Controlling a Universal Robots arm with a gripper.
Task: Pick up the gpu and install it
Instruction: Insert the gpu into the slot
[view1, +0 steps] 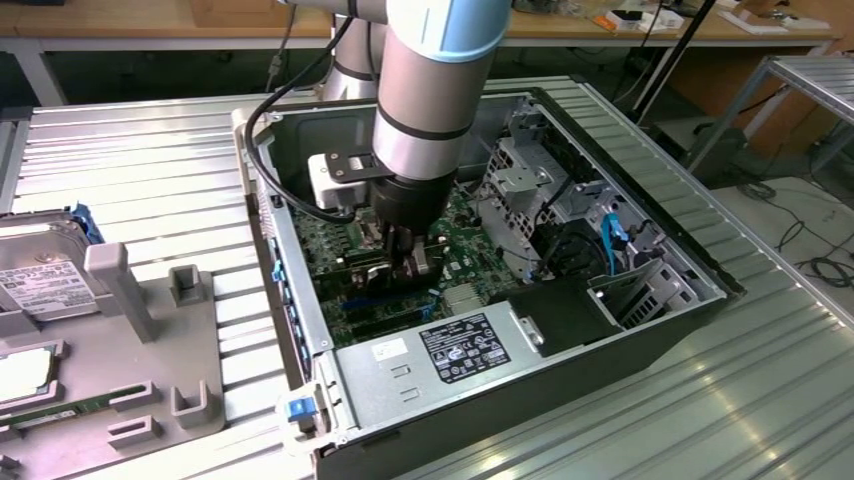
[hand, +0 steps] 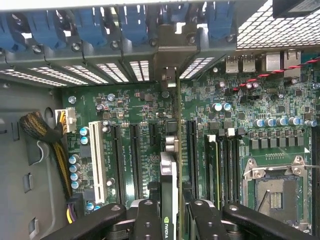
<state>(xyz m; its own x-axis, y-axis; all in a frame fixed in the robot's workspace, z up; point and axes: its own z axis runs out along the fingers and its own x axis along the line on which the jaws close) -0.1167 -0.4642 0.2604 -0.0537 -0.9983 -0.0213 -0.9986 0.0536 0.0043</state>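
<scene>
1. Gpu (hand: 169, 172), a flat green circuit card with a black cooler shroud, seen edge-on in the wrist view. It stands on its long edge inside the open grey metal computer case (view1: 705, 270), just over the green motherboard (hand: 140, 100). The case lies on its side on the ribbed metal bench (view1: 134, 170).
2. End effector (hand: 173, 212), black and two-fingered, is clamped on the gpu with one finger against each face of the card. In the exterior view it reaches down into the case (view1: 407, 262).
3. I judge the step in hand to be seating the card. I cannot tell whether its edge connector has entered a slot, because the card hides what lies under it.
4. To do this well, I would hold the card plumb and its lower edge parallel to the long black expansion slots (hand: 191, 145). I would press straight down and evenly along the length, without rocking. I would also check that the bracket end meets its bay in the rear wall, below the blue plastic retention clips (hand: 135, 25), before adding force. The grip should be firm enough that the card cannot slide between the fingers.
5. The long axis runs parallel to the black slots, from between the fingers toward the perforated rear wall. What appears to be the silver bracket (hand: 167, 75) leads at that end. The faces are vertical, and the connector edge points down at the motherboard.
</scene>
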